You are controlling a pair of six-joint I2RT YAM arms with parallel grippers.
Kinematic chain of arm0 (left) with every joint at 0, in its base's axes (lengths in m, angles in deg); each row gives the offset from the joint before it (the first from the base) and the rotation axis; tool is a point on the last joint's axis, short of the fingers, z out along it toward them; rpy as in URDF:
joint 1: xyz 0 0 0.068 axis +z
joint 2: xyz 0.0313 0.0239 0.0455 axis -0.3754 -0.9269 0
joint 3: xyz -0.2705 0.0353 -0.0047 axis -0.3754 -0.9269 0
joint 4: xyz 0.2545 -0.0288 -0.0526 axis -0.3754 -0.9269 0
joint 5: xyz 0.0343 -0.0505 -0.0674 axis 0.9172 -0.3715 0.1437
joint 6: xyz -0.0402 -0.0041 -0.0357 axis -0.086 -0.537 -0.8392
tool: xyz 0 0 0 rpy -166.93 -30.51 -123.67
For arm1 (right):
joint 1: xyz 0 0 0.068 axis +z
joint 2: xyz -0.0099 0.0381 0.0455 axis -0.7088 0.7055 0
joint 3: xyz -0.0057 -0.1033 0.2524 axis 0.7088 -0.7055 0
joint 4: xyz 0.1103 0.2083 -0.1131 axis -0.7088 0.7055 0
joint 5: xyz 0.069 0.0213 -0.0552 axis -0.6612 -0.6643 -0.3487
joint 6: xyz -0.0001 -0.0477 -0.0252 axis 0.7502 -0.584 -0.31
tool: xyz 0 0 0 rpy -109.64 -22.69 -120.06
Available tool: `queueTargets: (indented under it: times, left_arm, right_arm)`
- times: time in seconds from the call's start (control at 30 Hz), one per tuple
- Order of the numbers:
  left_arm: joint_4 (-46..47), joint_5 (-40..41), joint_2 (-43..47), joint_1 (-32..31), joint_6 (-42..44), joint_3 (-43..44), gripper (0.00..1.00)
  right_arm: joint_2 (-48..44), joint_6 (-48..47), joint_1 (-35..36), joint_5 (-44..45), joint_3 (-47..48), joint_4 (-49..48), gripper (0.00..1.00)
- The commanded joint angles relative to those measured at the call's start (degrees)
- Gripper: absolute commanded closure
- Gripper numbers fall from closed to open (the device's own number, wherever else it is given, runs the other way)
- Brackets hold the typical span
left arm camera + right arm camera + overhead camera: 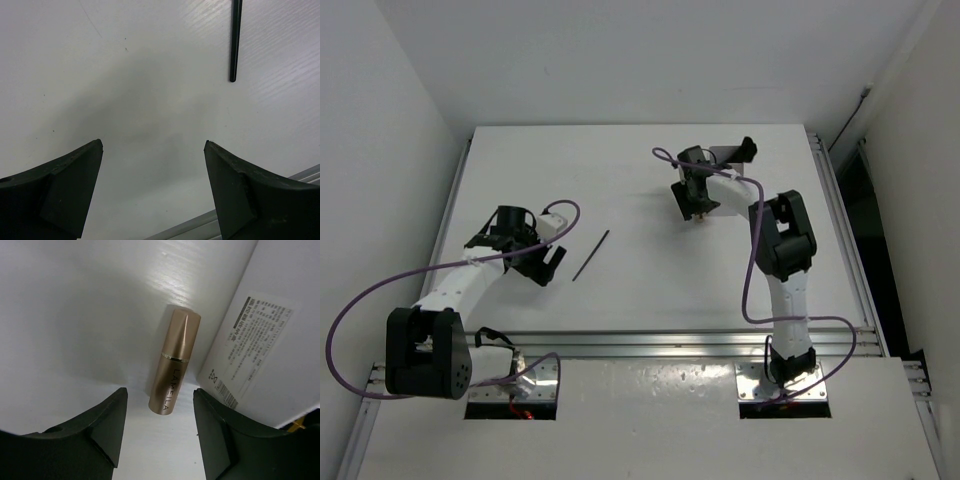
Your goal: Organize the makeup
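White tabletop (620, 300) boxed by plain white walls (620, 60) at 9, 12 and 3 o'clock; aluminium rails (650, 342) at 6; dark gap (870, 250) toward 3.

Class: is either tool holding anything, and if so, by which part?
Nothing is held. The left tool and right tool are both open; the gold lipstick tube lies untouched in the right tool's gap.

Stick (591, 256) on table (640, 180); tube (174, 362) beside box (280, 315)

A white box (292, 352) with a printed label rests on the white table (620, 180).
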Motion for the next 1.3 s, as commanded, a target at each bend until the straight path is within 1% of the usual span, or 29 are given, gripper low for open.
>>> queueTargets:
  times: [0.0,0.2,0.23,0.37,0.43,0.47,0.53,0.57,0.63,0.67,0.7,0.8,0.83,0.9,0.93,1.03,1.1,1.2,1.27]
  left_arm:
    - [0.7,-0.6,0.1,0.8,0.3,-0.4,0.11]
    - [0.7,-0.6,0.1,0.8,0.3,-0.4,0.11]
    - [0.7,-0.6,0.1,0.8,0.3,-0.4,0.11]
    - [0.7,-0.6,0.1,0.8,0.3,-0.4,0.11]
    - [0.7,-0.6,0.1,0.8,0.3,-0.4,0.11]
    - [0.7,-0.6,0.1,0.8,0.3,-0.4,0.11]
    - [0.7,-0.6,0.1,0.8,0.3,-0.4,0.11]
    - [0.7,-0.6,0.1,0.8,0.3,-0.4,0.11]
    - [0.7,-0.6,0.1,0.8,0.3,-0.4,0.11]
    - [0.7,-0.6,0.1,0.8,0.3,-0.4,0.11]
    - [0.7,-0.6,0.1,0.8,0.3,-0.4,0.11]
    - [0.7,-0.6,0.1,0.8,0.3,-0.4,0.11]
    - [0.7,-0.6,0.1,0.8,0.3,-0.4,0.11]
    - [0.7,-0.6,0.1,0.8,0.3,-0.4,0.11]
    - [0.7,-0.6,0.1,0.8,0.3,0.3,0.11]
    - [-0.4,-1.2,0.1,0.8,0.9,3.7,0.11]
    - [-0.4,-2.5,-1.2,0.8,1.5,5.5,0.11]
    - [-0.4,-5.7,-3.1,0.3,5.3,7.7,0.11]
    - [-0.4,-7.6,-4.4,-0.9,7.2,9.0,0.11]
  right_arm:
    - [1.1,1.5,-0.7,-0.8,3.2,1.7,0.44]
    - [3.5,2.6,-2.0,-6.1,5.4,3.8,0.45]
    - [3.7,3.4,-2.1,-8.5,5.6,4.0,0.48]
    - [4.0,5.2,-3.5,-11.6,5.1,4.2,0.57]
    - [4.0,5.2,-4.0,-12.9,4.7,3.9,0.66]
    - [4.0,5.1,-4.1,-13.2,4.6,3.8,0.75]
    - [4.0,4.8,-4.3,-13.9,4.3,3.5,0.84]
    - [4.0,5.0,-4.3,-15.1,4.0,3.4,0.91]
    - [3.1,3.6,-4.4,-16.4,3.2,2.2,0.95]
    - [2.7,2.0,-4.3,-18.6,2.4,1.7,0.98]
    - [0.8,1.5,-4.3,-19.5,1.1,-0.4,1.0]
    - [-2.7,-1.5,-4.2,-22.0,-1.4,-3.0,1.0]
    - [-5.8,-2.2,-4.5,-22.2,-1.8,-3.3,1.0]
    - [-8.3,-7.5,-4.3,-22.3,-3.3,-4.7,1.0]
    - [-11.4,-8.9,-4.4,-21.8,-3.4,-4.3,1.0]
    - [-15.4,-15.9,-4.6,-19.4,-2.6,-2.9,1.0]
    - [-17.1,-17.3,-5.7,-17.3,-1.0,-0.7,1.0]
    - [-19.2,-21.9,-7.8,-15.4,-1.2,-0.4,1.0]
    - [-20.4,-29.7,-8.7,-14.5,-2.8,-0.6,1.0]
